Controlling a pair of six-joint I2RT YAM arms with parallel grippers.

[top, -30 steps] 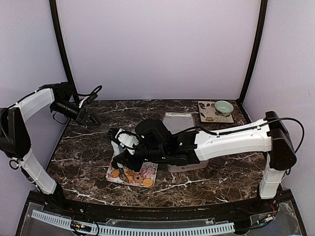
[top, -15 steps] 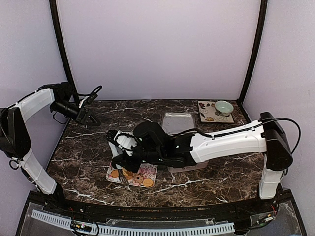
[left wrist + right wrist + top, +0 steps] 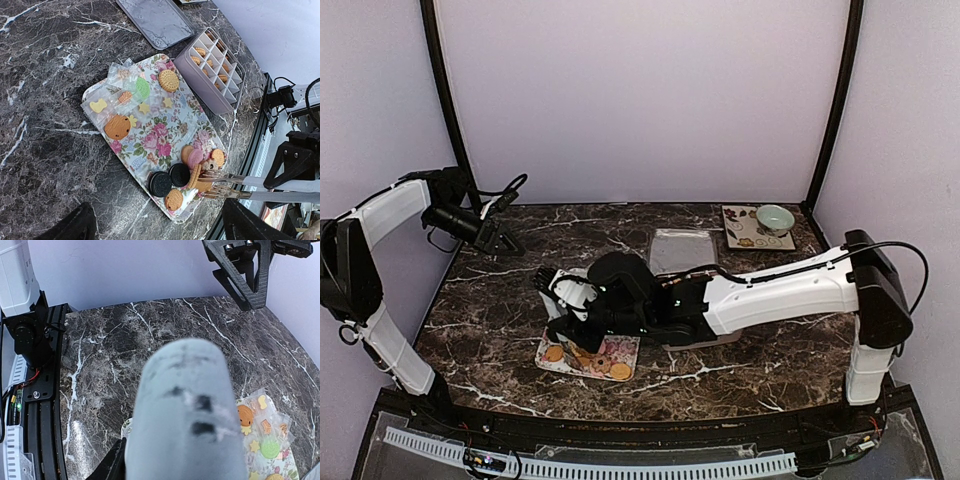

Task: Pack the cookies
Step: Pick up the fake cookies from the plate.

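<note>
Cookies (image 3: 195,159) are bunched at the near end of the floral tray (image 3: 150,135). A few wrapped ones lie at its far end, and others are already slotted in the divided box (image 3: 215,65) just beside the tray. Over the last second the right arm has been drawn slightly leftward and lower above the tray, with the tongs (image 3: 235,185) kept at that near end. A pick seems to be lined up rather than completed. The tong tips are set against the bunch, with one tan cookie apparently between them; whether it is pinched cannot be told. The right fingers (image 3: 112,462) are clamped on the tongs' handle, which blurs most of the wrist view. The left fingers (image 3: 75,227) are held wide apart and empty, well away from the tray, above the desk (image 3: 50,75).
</note>
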